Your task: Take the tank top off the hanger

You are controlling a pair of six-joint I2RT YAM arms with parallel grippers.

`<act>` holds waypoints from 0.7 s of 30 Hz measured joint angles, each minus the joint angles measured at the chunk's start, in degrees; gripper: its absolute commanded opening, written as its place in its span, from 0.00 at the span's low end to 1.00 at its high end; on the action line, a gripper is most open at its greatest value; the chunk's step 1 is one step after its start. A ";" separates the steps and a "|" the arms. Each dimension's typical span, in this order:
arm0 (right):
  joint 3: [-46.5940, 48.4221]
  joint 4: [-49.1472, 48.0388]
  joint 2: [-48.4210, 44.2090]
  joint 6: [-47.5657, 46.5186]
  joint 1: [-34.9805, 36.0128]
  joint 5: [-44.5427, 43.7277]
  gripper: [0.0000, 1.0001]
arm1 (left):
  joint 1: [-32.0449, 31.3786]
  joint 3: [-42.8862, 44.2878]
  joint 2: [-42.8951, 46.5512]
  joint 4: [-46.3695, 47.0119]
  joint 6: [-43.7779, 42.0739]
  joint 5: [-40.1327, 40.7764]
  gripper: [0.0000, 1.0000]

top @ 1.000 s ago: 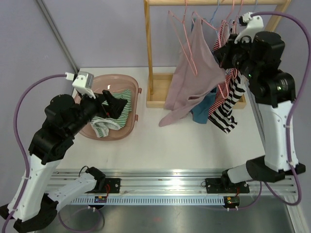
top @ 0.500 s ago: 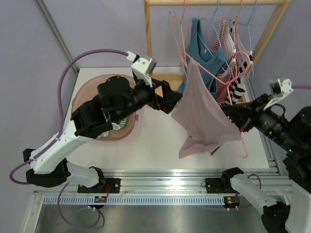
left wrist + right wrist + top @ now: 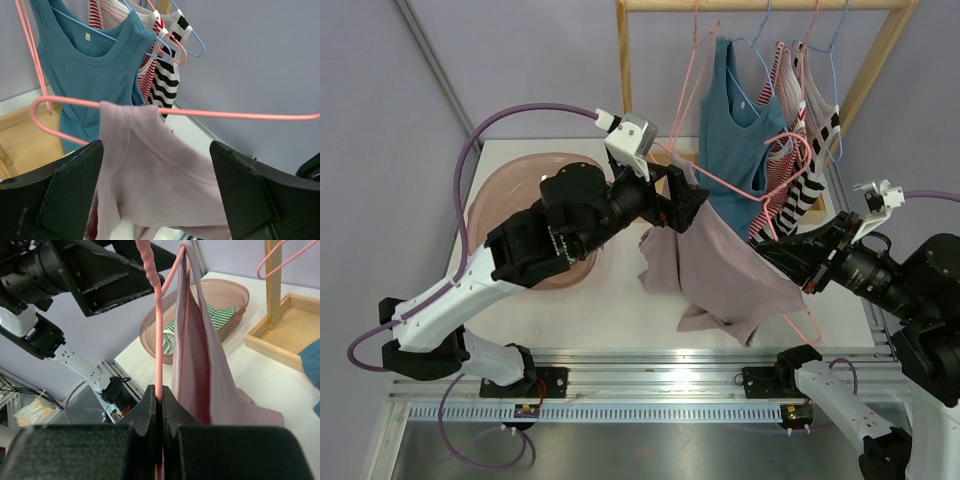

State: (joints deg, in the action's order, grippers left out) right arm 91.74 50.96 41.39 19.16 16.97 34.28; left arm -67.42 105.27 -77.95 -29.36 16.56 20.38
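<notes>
Done: You have the hanger (image 3: 735, 187) off the rack (image 3: 625, 90) and slanted over the worktop (image 3: 620, 310), between the two arms.
Not done: The tank top (image 3: 720, 275) is still on it. One strap loops over the wire, and the body sags below toward the worktop. Whether the other strap is free cannot be told.
Left claw (image 3: 156, 150): Spread wide, one finger on each side of that strap and the wire. It grips nothing, and no contact shows.
Right claw (image 3: 160, 392): Pinched tight on the hanger wire at its right end, carrying the hanger. The pink cloth hangs just beside its fingers.
What remains, as I judge it: Close your left claw on the strap, then draw the cloth off the wire while the right holds firm.
</notes>
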 measured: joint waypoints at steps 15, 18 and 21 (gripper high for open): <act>-3.08 -4.83 1.79 3.15 0.00 2.32 0.00 | -0.04 0.90 -4.68 -2.29 -1.05 11.82 0.40; -3.39 -4.70 1.77 2.99 0.00 2.05 0.00 | -0.04 0.90 -5.46 -2.38 -1.57 13.05 0.30; -3.65 -4.33 1.77 2.12 0.00 0.52 0.00 | -0.04 0.90 -5.51 -2.86 -1.75 14.16 0.30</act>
State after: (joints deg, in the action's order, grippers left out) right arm 88.09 46.63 43.16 21.28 16.97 34.81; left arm -67.46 106.17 -83.46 -32.23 14.81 34.54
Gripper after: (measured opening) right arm 0.038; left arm 0.307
